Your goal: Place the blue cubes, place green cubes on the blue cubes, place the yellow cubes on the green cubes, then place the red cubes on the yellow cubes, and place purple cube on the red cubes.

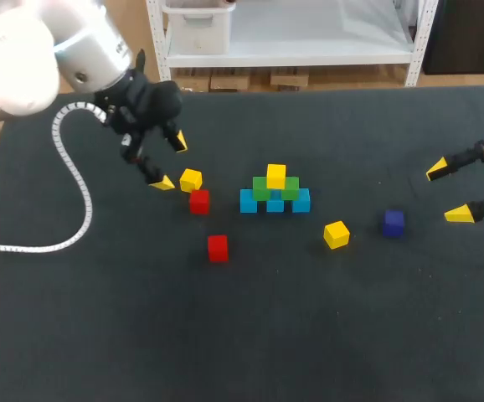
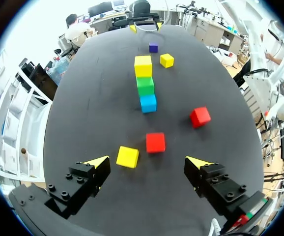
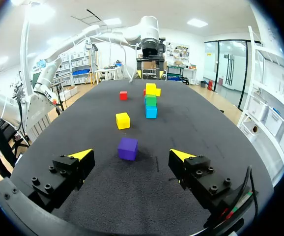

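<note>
Head view: the left pincer [image 1: 172,162] hangs wide open above the dark surface [image 1: 100,335], gripping nothing. A loose yellow cube [image 1: 191,179] lies just beside one of its tips, with a red cube [image 1: 199,201] just past that. A second red cube [image 1: 218,247] sits farther off. The pyramid [image 1: 275,191] is three blue cubes with two green on them and one yellow on top. It stands well ahead of this pincer. The right pincer [image 1: 448,192] is also spread wide and empty. The purple cube [image 1: 393,222] lies near it, and another yellow cube [image 1: 337,234] lies beyond.

Left wrist view: the loose yellow cube [image 2: 127,157] lies between the open fingers, close to one of them and untouched. The red cube [image 2: 155,142] is just ahead of the gap. The pyramid [image 2: 145,85] is farther ahead.

Right wrist view: the purple cube [image 3: 127,148] sits just ahead of the gap between the spread fingers, touching neither. Another yellow cube [image 3: 123,120] is past it, then the pyramid [image 3: 151,101].
</note>
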Robot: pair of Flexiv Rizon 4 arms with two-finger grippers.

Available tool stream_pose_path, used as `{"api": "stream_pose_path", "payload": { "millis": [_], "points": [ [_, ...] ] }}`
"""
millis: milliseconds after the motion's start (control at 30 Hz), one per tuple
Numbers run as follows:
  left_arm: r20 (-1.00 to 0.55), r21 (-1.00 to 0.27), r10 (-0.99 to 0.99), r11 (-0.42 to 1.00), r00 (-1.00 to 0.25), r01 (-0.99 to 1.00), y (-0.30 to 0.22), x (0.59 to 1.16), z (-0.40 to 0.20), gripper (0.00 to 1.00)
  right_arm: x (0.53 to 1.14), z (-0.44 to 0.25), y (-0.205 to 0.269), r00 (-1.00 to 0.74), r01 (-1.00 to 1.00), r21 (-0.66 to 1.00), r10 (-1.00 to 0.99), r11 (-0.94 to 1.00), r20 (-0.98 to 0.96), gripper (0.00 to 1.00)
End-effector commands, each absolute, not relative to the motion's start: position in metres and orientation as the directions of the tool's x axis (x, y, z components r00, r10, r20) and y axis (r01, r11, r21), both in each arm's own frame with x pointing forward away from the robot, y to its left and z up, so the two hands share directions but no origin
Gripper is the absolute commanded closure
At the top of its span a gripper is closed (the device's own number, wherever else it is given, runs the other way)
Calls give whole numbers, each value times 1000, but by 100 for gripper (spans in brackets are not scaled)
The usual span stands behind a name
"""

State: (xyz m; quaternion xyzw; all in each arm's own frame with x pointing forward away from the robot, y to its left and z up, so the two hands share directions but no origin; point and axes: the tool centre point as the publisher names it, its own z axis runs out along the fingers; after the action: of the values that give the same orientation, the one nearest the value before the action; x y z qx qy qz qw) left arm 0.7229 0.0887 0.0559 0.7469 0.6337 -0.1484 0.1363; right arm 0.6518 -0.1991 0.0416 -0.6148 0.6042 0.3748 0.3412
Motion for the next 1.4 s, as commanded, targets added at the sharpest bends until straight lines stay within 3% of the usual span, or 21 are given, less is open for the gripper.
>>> {"api": "stream_pose_path", "payload": {
  "millis": [33, 433, 1033, 1300, 1400],
  "points": [
    [-416, 14, 895, -171, 161, 985, 96, 733, 47, 0, 652, 41, -199, -10, -999, 33, -486, -37, -874, 0],
    [-414, 54, 869, -275, 272, 960, 84, 753, 22, 0, 652, 41, -199, -10, -999, 33, -486, -37, -874, 0],
    [-422, 36, 859, -304, 291, 952, 76, 763, 2, 0, 652, 41, -199, -10, -999, 33, -486, -37, -874, 0],
    [-426, 41, 853, -314, 301, 949, 71, 767, -1, 19, 652, 41, -199, -10, -999, 33, -486, -37, -874, 0],
    [-427, 40, 852, -316, 302, 948, 70, 768, -2, 35, 652, 41, -199, -10, -999, 33, -486, -37, -874, 0]
  ]
}}
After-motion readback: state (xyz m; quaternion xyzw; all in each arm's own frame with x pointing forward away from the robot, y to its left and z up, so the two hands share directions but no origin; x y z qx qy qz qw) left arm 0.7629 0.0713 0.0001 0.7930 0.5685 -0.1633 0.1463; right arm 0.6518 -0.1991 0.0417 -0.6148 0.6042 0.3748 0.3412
